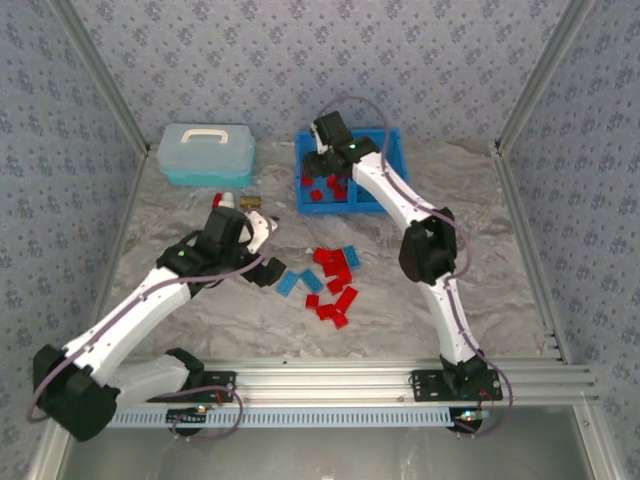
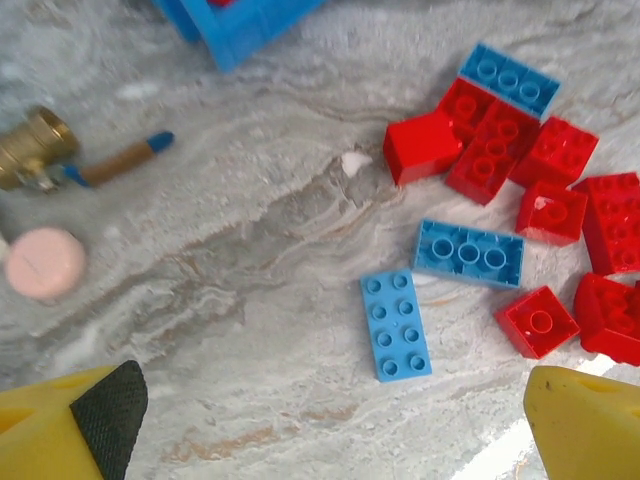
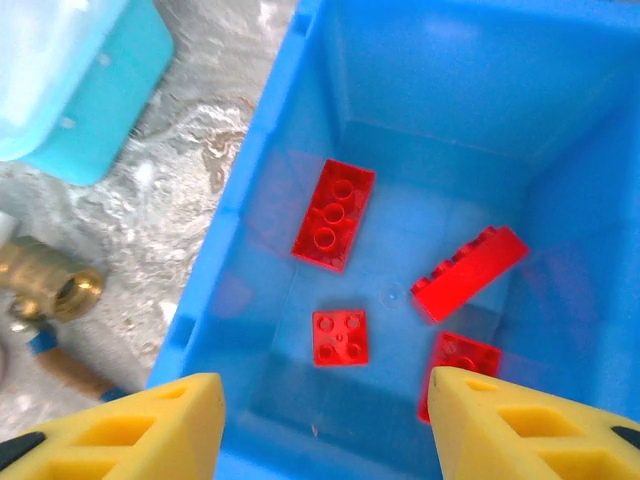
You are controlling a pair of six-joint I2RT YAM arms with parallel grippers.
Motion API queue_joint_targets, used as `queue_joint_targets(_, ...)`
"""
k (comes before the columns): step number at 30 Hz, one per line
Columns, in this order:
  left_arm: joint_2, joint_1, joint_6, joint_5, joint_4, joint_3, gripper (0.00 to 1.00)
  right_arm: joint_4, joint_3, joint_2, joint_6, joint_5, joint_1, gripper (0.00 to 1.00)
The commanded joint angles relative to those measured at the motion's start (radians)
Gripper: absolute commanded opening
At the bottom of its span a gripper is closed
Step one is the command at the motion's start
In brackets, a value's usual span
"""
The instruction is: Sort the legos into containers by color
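Four red legos (image 3: 335, 213) beneath right hand (image 3: 325, 405)

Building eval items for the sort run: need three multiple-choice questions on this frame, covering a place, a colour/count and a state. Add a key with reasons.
1. Where is the right tool?
A. above the pale-blue lidded case
B. above the left compartment of the blue bin
C. above the loose pile of bricks

2. What lies in that compartment, in the right wrist view?
A. four red bricks
B. four blue bricks
C. two red, two blue

3. How is the left tool?
A. shut on a blue brick
B. shut on a red brick
C. open, holding nothing

Key:
1 B, its fingers frame that compartment's floor.
2 A, every brick there is red.
3 C, its fingers stand wide apart above the table with nothing between them.
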Motion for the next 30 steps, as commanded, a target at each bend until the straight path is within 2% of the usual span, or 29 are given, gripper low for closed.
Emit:
queue_joint_targets(1,0.091,-0.033,-0.175,0.028,-0.044,0.132,0.94,0.080,-0.198,-0.263,0.015,-0.001,-0.011,0.58)
queue_joint_targets(4,0.199,-0.118,-0.328,-0.025,0.003,0.175,0.90,0.271,-0.550,-0.518,0.070,0.018,-0.007,0.60)
queue_joint_targets(6,0.299,-0.146,-0.423,-0.055,0.011,0.222,0.88,0.372,-0.785,-0.693,0.118,0.003,-0.007,0.72)
queue_joint_targets(9,0.428,-0.152,-0.486,-0.036,0.024,0.280,0.84,0.449,-1.008,-0.874,0.128,-0.068,-0.014,0.87)
queue_joint_targets(11,0.502,-0.152,-0.487,-0.018,0.020,0.309,0.84,0.430,-1.102,-0.959,0.114,-0.084,-0.014,0.93)
queue_joint_targets(14,0.604,-0.157,-0.451,-0.010,0.017,0.351,0.84,0.419,-1.217,-1.075,0.116,-0.121,-0.015,1.00)
queue_joint_targets(20,0.775,-0.170,-0.423,-0.026,0.037,0.451,0.83,0.531,-1.450,-1.260,0.156,-0.056,-0.003,1.00)
queue_joint_targets(30,0.882,-0.169,-0.429,-0.032,0.079,0.471,0.67,0.465,-1.459,-1.289,0.135,-0.024,-0.004,1.00)
